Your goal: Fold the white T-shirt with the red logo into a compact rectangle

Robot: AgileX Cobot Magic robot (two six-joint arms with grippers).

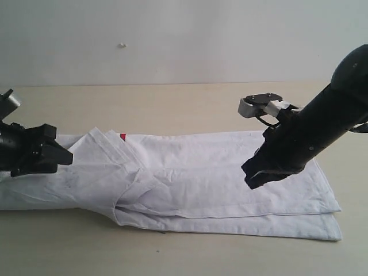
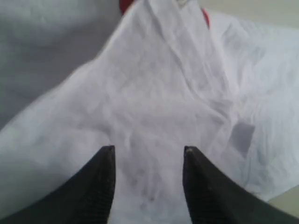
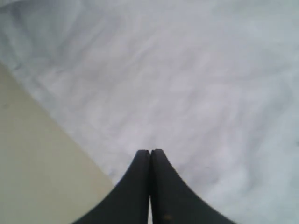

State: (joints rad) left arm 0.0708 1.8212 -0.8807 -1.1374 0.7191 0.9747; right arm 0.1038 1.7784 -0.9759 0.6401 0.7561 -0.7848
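The white T-shirt [image 1: 195,178] lies folded lengthwise in a long band across the table. Only a small bit of the red logo [image 1: 122,137] peeks out at a folded flap on the far edge; it shows too as the red logo [image 2: 124,5] in the left wrist view. My left gripper [image 1: 60,155] hovers open at the shirt's left end, its fingers [image 2: 100,186] apart over bare white cloth [image 2: 154,107]. My right gripper [image 1: 254,175] hangs above the right part of the shirt, shut with nothing between its fingertips [image 3: 150,154], near the cloth's edge [image 3: 70,121].
The shirt rests on a beige tabletop [image 1: 184,103] with a pale wall behind. Bare table [image 3: 32,158] lies beside the cloth under the right gripper. The shirt's hem end [image 1: 333,221] is at the right.
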